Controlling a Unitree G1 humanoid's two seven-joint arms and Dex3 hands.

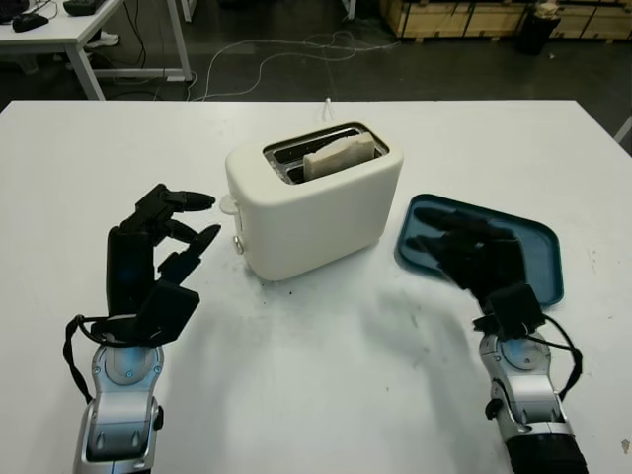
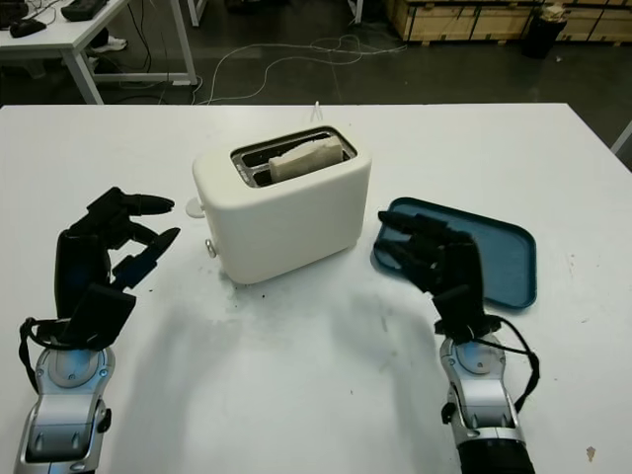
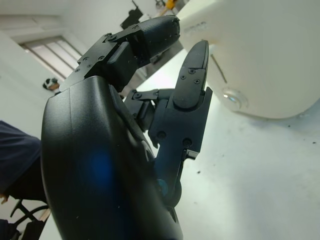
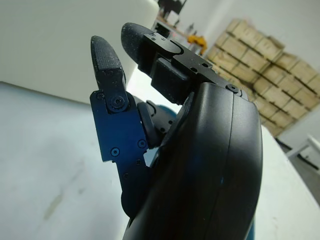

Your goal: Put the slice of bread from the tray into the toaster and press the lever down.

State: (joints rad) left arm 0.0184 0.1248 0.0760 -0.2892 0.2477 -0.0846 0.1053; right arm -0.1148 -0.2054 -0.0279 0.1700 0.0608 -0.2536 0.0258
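The slice of bread sits in a slot of the toaster; the tray holds nothing. Remaining step: pressing the lever. The left hand, empty, is near it and must descend onto it; the right hand, empty, hovers over the tray

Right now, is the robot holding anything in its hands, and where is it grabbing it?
Nothing is held. The left hand is beside the toaster, the right hand is over the tray, and the bread sits in the slot.
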